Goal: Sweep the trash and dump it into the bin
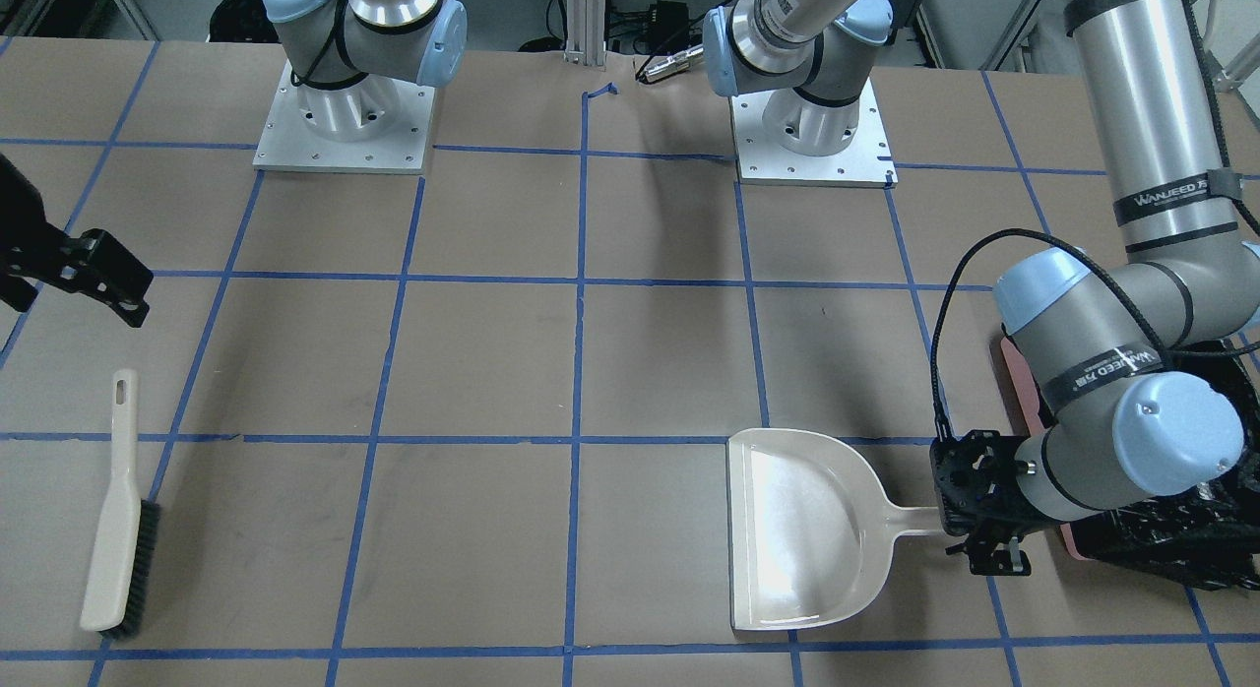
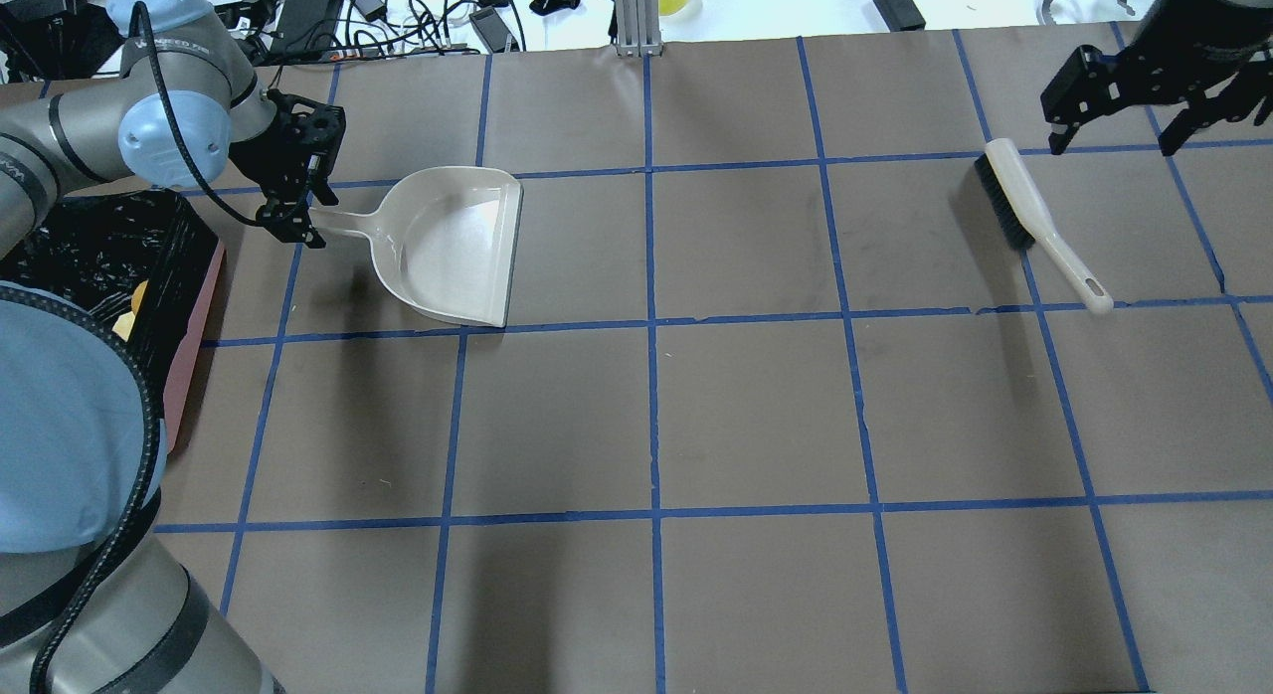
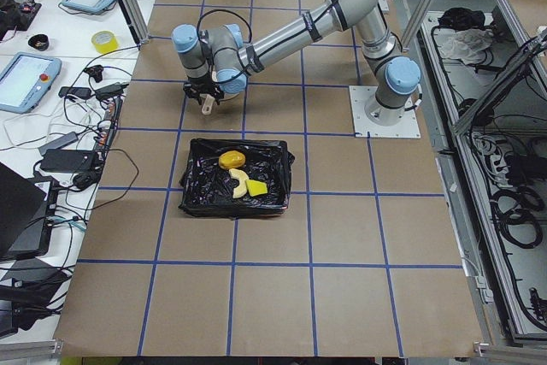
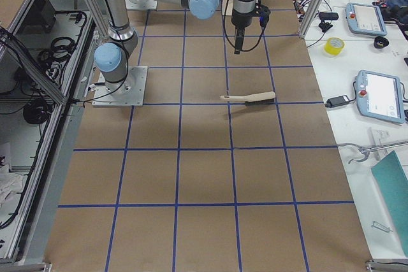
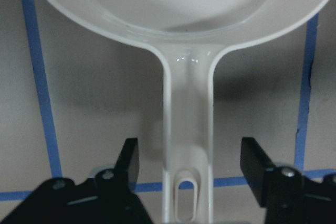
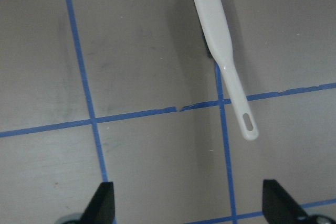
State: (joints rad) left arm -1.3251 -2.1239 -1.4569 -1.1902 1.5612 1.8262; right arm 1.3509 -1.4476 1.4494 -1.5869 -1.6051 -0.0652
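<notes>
The trash lies in the bin [image 3: 195,201], a pink container [image 2: 194,346] lined with a black bag: an orange-brown lump [image 3: 231,160], a golden croissant-like piece [image 3: 239,181] and a yellow-green sponge wedge [image 3: 257,187]. My left gripper [image 5: 190,163] is open, with one finger on each side of the handle of the cream dustpan [image 2: 453,247] and not touching it. The pan lies flat on the table and is empty. My right gripper [image 2: 1114,125] is open and empty, and hovers just beyond the hand brush [image 2: 1034,222].
The brush [image 1: 118,510] lies flat on the brown paper table, its handle toward the robot. The bin stands beside the left arm's elbow [image 1: 1171,431]. Cables and devices lie past the table's far edge [image 2: 398,18]. Blue tape lines cross the table.
</notes>
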